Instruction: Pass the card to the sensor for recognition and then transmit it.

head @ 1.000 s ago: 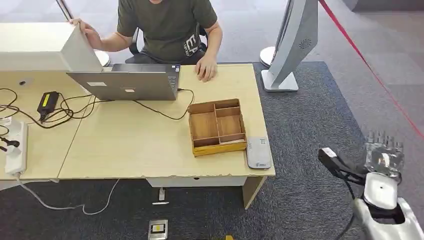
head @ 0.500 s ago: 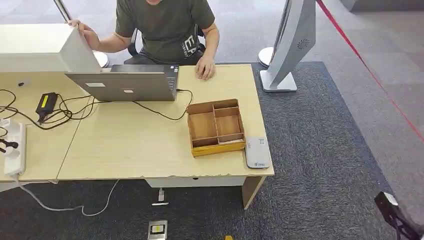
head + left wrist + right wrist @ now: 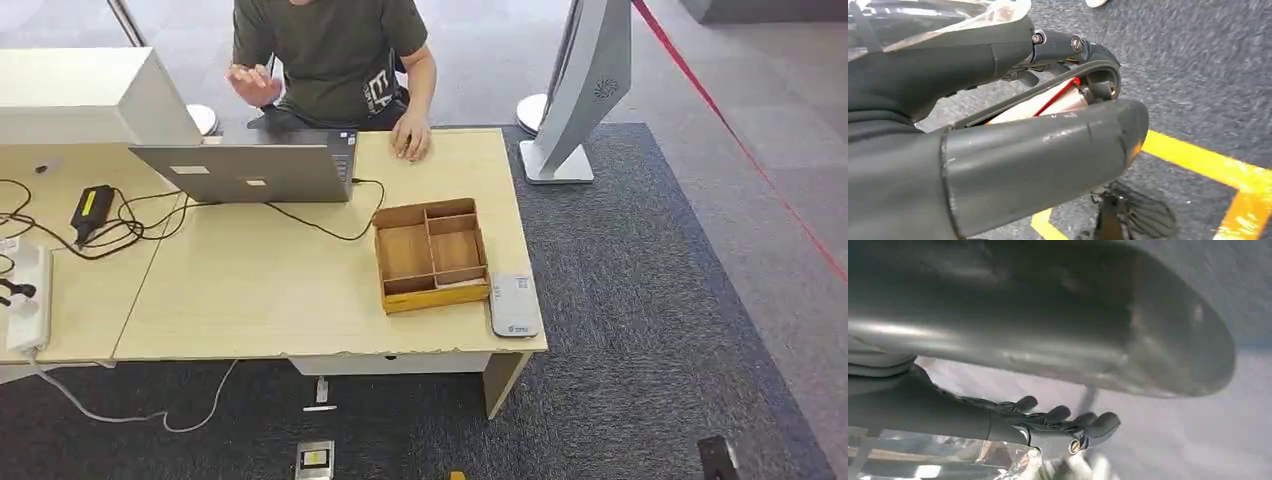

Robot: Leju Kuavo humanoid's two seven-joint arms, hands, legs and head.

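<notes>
On the near right corner of the surface (image 3: 250,290), in the head view, the grey sensor (image 3: 515,305) lies flat, touching the wooden box (image 3: 432,253). A person (image 3: 330,50) sits behind the laptop (image 3: 250,170) with one hand resting on the surface. The sensor sits close to the edge, so a clumsy reach from me could knock it off or bump the box.

In the left wrist view, my left hand (image 3: 998,150) hangs low over the carpet (image 3: 1198,75) and its yellow line (image 3: 1193,155). What I take to be the card (image 3: 1043,102), pale with a red edge, shows between thumb and dark fingers (image 3: 973,55). Little of it shows, and the hand is open; a quick lift could let it slip to the floor.

In the right wrist view, my right hand (image 3: 1023,315) holds nothing. Its fingers (image 3: 1063,422) lie side by side, lightly bent, apart from the thumb.
</notes>
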